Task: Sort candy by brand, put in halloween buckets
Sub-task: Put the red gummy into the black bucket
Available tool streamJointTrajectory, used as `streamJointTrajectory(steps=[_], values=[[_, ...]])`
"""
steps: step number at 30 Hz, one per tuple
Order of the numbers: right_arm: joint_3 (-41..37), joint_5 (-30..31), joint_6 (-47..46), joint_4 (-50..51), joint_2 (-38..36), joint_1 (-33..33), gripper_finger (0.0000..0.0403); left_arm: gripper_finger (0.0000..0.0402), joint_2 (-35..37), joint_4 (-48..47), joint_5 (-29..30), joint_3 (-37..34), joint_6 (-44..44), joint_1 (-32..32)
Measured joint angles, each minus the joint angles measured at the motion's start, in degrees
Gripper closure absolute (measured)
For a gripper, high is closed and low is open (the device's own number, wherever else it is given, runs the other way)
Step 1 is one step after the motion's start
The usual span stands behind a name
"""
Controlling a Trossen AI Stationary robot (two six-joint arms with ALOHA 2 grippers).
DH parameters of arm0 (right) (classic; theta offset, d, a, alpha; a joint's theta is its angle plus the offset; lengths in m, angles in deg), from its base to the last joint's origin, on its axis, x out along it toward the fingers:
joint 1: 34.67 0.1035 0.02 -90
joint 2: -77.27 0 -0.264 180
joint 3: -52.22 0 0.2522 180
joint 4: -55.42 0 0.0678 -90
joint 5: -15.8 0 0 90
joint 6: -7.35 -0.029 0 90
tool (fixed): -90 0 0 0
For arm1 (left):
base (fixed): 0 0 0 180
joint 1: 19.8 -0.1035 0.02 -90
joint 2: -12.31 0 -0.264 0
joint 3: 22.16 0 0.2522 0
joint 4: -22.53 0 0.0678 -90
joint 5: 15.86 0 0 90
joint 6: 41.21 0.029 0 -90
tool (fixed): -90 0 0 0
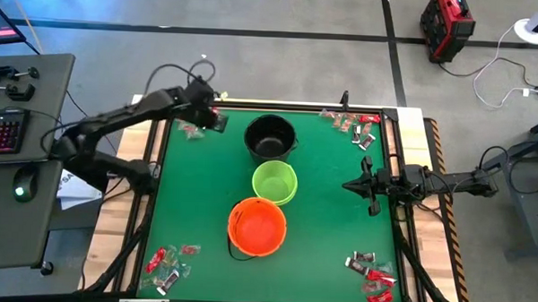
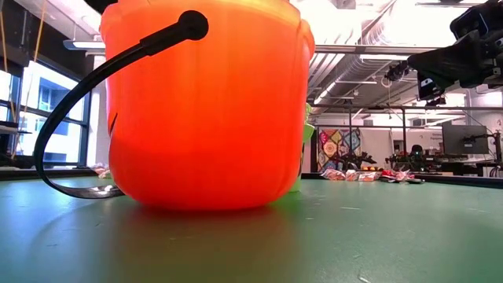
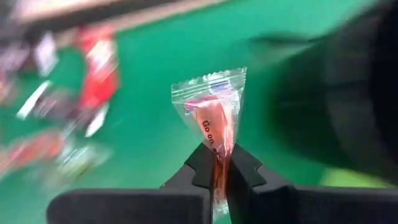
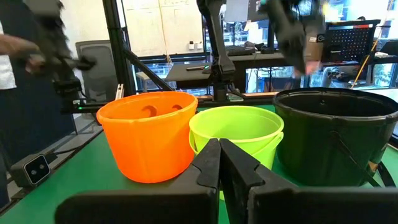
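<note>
Left gripper carrying one clear-wrapped candy from the far-left pile while the right arm is waiting.

Nearest the low camera, the orange bucket [image 1: 256, 227] is filling the view and hiding most of the lime green bucket [image 1: 274, 182] and all of the black bucket [image 1: 270, 137] behind it, the three standing in a row up the middle of the tabletop [image 1: 329, 216]. At the right edge, the right gripper [image 4: 219, 163] is idling with its fingers closed on nothing, facing the buckets. Farther back, the left gripper [image 3: 219, 168] is pinching a clear-wrapped candy [image 3: 214, 109] by its lower end above the far-left candy pile [image 1: 193, 130], just beside the black bucket, likely for a drop there. Its brand lettering is partly cut off, and the pile below is too blurred to read.
</note>
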Motion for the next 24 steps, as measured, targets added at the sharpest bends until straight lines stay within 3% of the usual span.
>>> streamJointTrajectory(steps=[6,13,18,24], values=[[0.0,0.0,0.0,0.0,0.0,0.0,0.0402,0.0395,-1.4,8.1,-2.2,6.2,2.1,9.3],[0.0,0.0,0.0,0.0,0.0,0.0,0.0402,0.0383,-12.7,16.1,-0.2,9.3,3.1,17.5],[0.0,0.0,0.0,0.0,0.0,0.0,0.0402,0.0330,-19.8,12.7,2.3,14.8,5.2,18.2],[0.0,0.0,0.0,0.0,0.0,0.0,0.0402,0.0237,-21.3,10.2,2.7,19.6,8.2,18.1]])
